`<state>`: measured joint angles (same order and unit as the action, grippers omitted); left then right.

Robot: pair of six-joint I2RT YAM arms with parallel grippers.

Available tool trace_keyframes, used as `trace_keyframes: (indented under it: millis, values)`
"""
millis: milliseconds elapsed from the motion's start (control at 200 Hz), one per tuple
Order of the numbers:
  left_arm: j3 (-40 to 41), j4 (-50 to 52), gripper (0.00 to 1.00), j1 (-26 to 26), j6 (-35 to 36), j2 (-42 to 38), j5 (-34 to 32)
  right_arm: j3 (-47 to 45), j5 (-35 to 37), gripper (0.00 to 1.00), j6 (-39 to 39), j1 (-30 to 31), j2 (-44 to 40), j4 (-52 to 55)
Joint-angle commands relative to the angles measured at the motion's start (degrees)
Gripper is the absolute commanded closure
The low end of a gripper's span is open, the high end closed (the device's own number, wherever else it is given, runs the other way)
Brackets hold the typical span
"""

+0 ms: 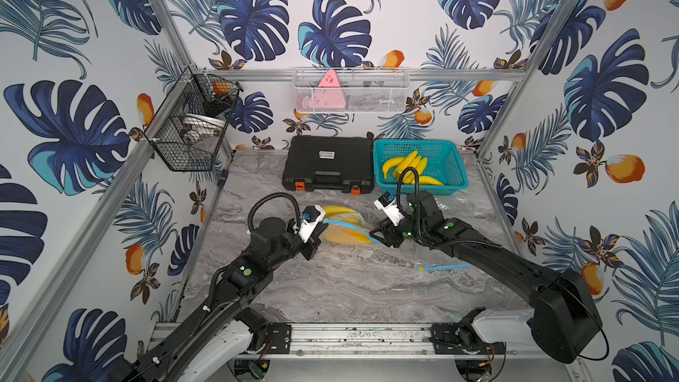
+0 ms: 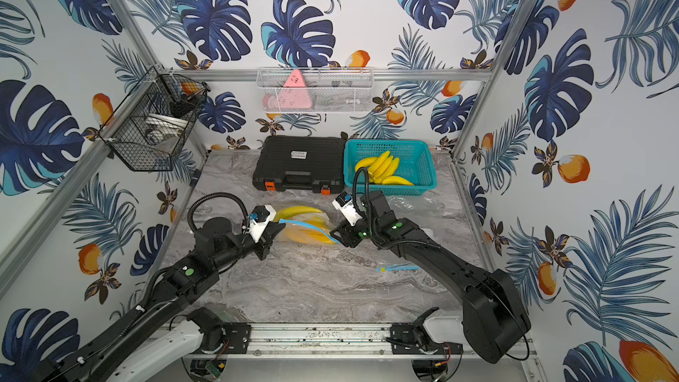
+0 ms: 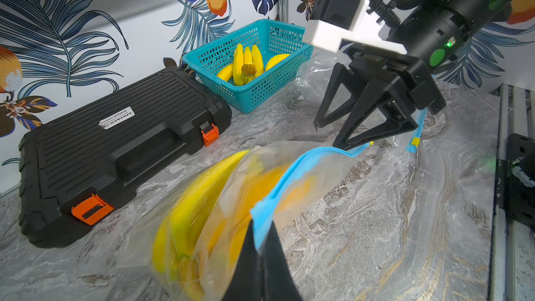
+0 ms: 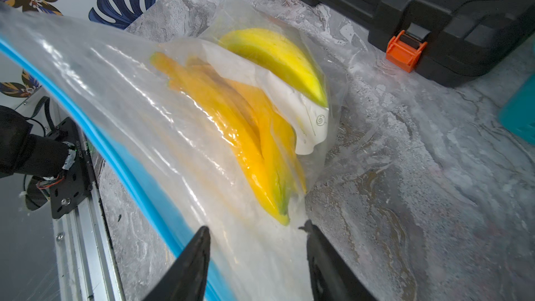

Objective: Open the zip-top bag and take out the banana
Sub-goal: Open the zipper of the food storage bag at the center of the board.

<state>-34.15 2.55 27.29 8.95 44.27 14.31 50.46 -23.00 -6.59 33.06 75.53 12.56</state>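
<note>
Zip-top bag (image 1: 345, 231): opening step, I judge.
Left gripper (image 3: 261, 227): clamps zip strip (image 3: 318, 152), 9 o'clock.
Right gripper (image 4: 256, 225): released, 3 o'clock; slider (image 3: 370, 142) next.

We cannot read the white label (image 1: 328, 155) on the black plastic case (image 1: 312, 170); the clear blue-zippered bag (image 3: 260, 163) blurs its yellow bananas (image 3: 185, 218).

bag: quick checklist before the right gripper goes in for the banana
1. left gripper shut on the zip strip: ok
2. right gripper open: ok
3. right gripper aimed at the banana: not ok, it is at the zip strip
4. zip strip parted: cannot tell
5. banana out of the bag: not ok, it lies inside
</note>
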Motion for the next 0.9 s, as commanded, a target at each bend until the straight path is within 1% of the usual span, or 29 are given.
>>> trace_keyframes:
  millis: [0,135,305,365,440,505,540,600,681,736,826,896]
  values:
    - [-0.04,-2.03,1.00,-0.10,-0.25,0.10,0.01,-0.67,0.83,0.43,-0.35,0.08,-1.68,-0.25]
    - [-0.04,-2.50,1.00,-0.05,-0.59,0.50,0.63,-1.10,0.67,0.43,0.10,0.08,-1.60,-1.93]
    - [0.09,-2.93,1.00,-0.09,-0.69,0.04,0.82,0.94,-3.57,0.42,0.21,0.08,2.60,-2.86]
    - [0.26,-3.10,1.00,-0.08,-0.73,-0.06,0.46,1.95,-5.29,0.45,0.09,0.08,3.75,-2.02]
    - [0.14,-3.08,1.00,-0.05,-0.69,0.02,0.46,1.47,-6.85,0.55,0.82,0.08,3.30,-3.31]
    - [0.40,-3.81,1.00,-0.07,-0.95,0.07,0.58,0.64,-8.80,0.61,1.55,0.10,2.88,-4.97]
    - [0.49,-4.21,1.00,-0.12,-1.19,0.09,0.71,0.62,-9.26,0.65,1.74,0.20,3.02,-5.09]
    - [0.49,-4.29,1.00,-0.11,-1.39,0.05,1.19,0.85,-9.36,0.74,1.89,0.26,3.91,-4.68]
    - [0.66,-4.47,1.00,-0.12,-1.48,-0.22,1.12,1.35,-10.15,0.80,1.78,0.35,5.42,-3.83]
    - [0.75,-4.39,1.00,-0.07,-1.39,-0.49,1.02,1.56,-10.57,0.89,1.92,0.43,6.14,-3.58]
    - [0.93,-4.73,1.00,-0.05,-1.48,-0.59,0.90,1.50,-10.57,1.00,1.94,0.54,6.74,-3.16]
    - [0.85,-4.67,1.00,-0.10,-1.48,-0.52,0.81,1.62,-9.37,1.00,1.66,0.54,6.66,-2.34]
